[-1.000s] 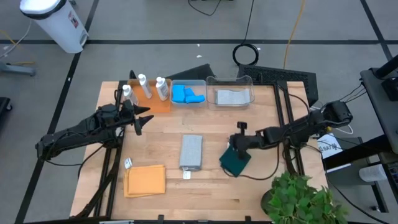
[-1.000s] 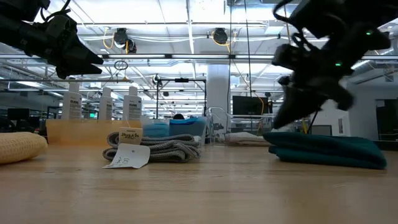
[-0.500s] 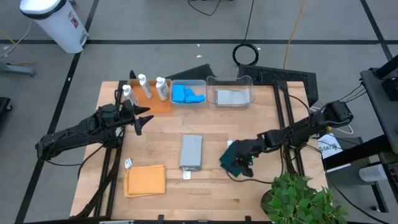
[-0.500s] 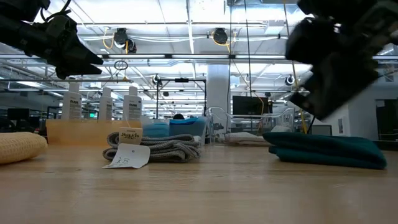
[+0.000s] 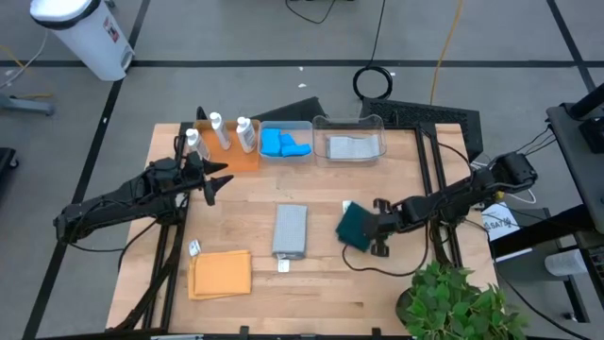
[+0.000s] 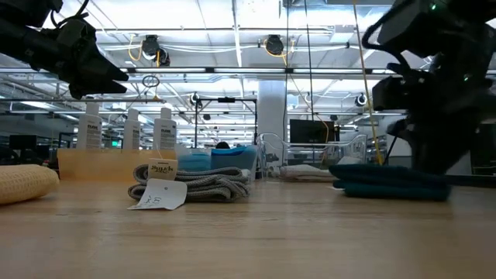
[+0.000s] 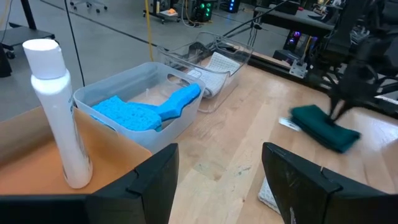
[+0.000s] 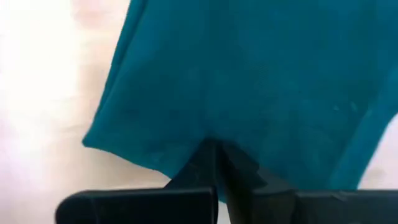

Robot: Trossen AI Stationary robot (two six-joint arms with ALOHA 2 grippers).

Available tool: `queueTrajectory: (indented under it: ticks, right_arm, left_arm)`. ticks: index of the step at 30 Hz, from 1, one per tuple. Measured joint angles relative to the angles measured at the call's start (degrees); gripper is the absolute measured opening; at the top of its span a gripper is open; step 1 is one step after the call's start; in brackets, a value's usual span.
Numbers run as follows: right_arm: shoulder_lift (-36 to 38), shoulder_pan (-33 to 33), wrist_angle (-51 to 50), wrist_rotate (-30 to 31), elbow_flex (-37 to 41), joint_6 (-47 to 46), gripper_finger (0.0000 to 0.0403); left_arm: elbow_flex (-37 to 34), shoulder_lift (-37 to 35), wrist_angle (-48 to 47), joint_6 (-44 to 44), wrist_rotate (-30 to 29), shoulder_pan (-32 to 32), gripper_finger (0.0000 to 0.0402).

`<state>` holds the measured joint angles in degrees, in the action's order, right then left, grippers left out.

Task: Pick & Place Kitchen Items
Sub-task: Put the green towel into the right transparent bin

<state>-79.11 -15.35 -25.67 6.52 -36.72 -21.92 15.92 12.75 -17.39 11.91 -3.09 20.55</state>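
Note:
A dark green folded cloth (image 5: 355, 225) lies flat on the table right of centre. My right gripper (image 8: 213, 146) is shut, its tips at that cloth's right edge (image 5: 376, 238). My left gripper (image 5: 213, 181) hangs open with nothing between its fingers (image 7: 217, 186), above the table beside the orange tray (image 5: 243, 159). Three white bottles (image 5: 218, 130) stand on the tray. Blue sponges (image 5: 284, 144) lie in a clear bin. A grey cloth (image 5: 291, 229) and an orange cloth (image 5: 222, 273) lie flat on the table. My right gripper meets the dark green cloth's edge (image 8: 208, 132) with its shut fingertips. The fingers slant down from the table's right side. The cloth lies flat on the table (image 6: 387, 184). The tips hide the place of contact, and I see no layer between them.
A second clear bin (image 5: 351, 146) at the back holds a pale folded cloth. A potted plant (image 5: 455, 300) stands at the table's near right corner. Bare wood lies between the grey cloth and the bins.
My right gripper has come from the green cloth's far side, down and toward the near right, and has tipped to point more steeply down. The green cloth has slid a little toward the far edge and turned about, still flat on the table.

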Motion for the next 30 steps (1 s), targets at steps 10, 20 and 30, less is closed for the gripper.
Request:
queueTrajectory:
  ticks: [10, 20, 30]
  right_arm:
    - [-0.27, 3.94, 17.88, 23.7, 0.32, 18.07, 0.0]
    - [-1.35, 9.14, 29.94, 21.39, 0.34, 11.0, 0.0]
    - [-9.99, 9.77, 31.33, 15.93, 0.34, 6.46, 0.0]
  left_arm:
    - [0.0, -0.02, 0.03, -0.15, -0.02, 0.0, 0.0237]
    - [0.0, -0.01, 0.04, -0.14, -0.02, -0.02, 0.0237]
    - [0.0, -0.02, 0.08, -0.14, -0.04, 0.0, 0.0237]
